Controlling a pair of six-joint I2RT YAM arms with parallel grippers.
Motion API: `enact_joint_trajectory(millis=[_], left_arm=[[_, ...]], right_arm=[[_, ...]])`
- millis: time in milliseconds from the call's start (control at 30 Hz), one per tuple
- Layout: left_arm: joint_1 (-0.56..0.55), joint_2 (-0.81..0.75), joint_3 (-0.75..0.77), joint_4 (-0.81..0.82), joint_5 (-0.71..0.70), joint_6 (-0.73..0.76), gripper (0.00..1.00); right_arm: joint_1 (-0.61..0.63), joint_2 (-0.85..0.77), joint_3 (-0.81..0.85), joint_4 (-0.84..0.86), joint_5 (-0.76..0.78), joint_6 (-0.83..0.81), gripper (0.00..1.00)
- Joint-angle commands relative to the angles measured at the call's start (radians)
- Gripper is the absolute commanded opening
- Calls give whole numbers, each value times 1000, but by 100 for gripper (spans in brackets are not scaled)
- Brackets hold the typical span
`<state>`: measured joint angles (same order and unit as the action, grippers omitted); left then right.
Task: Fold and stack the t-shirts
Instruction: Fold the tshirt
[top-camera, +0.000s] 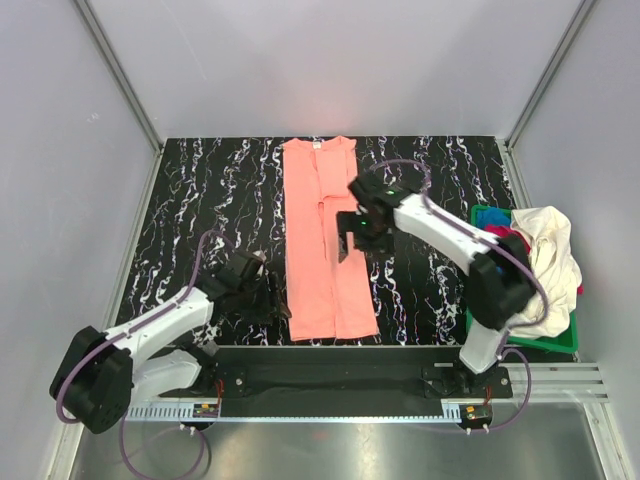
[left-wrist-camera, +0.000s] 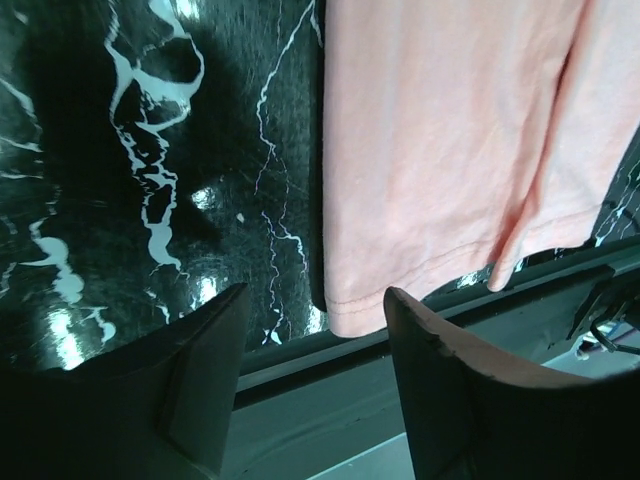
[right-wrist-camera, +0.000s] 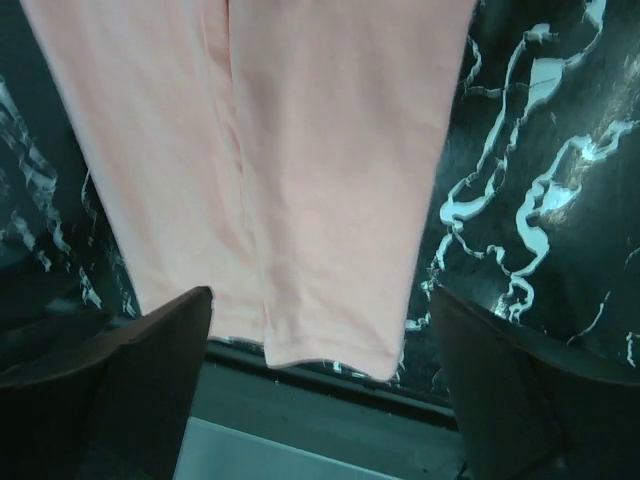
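shirt: your salmon-pink t-shirt (top-camera: 325, 240) lay flat on the surface (top-camera: 220, 200), sides folded inward, a long strip
left tool (left-wrist-camera: 315, 370): apart, empty, near its hem
right tool (right-wrist-camera: 320, 380): wide apart, empty

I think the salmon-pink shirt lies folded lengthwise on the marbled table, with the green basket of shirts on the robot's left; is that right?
Not quite: the green basket stands on the robot's right, not its left, as the top external view shows. The salmon-pink shirt does lie folded lengthwise on the table.
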<state>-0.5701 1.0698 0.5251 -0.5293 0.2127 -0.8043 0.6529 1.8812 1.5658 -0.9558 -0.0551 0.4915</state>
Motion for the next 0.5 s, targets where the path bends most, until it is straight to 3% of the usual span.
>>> enact_joint_trajectory(millis=[0,33,133,200,333,467], left_arm=[[-1,30,-40,132,91,-55,60],[-4,32,-68,146,99,-64,58],[-14,32,-108,183,105,-108,55],[-27,35,-129,215,109,-140,54],[-43,58,-161,215,103,-174,52],[-53,82,-192,222,99,-203,54]], right_arm=[[-81,-221,-267,184,-274,-44,90],[-103,-262,-411,222,-307,-45,82],[-127,-365,-620,316,-440,-31,26],[-130,-398,-696,374,-504,-10,28],[-131,-438,-837,460,-514,41,40],[-136,-429,-866,483,-499,53,45]])
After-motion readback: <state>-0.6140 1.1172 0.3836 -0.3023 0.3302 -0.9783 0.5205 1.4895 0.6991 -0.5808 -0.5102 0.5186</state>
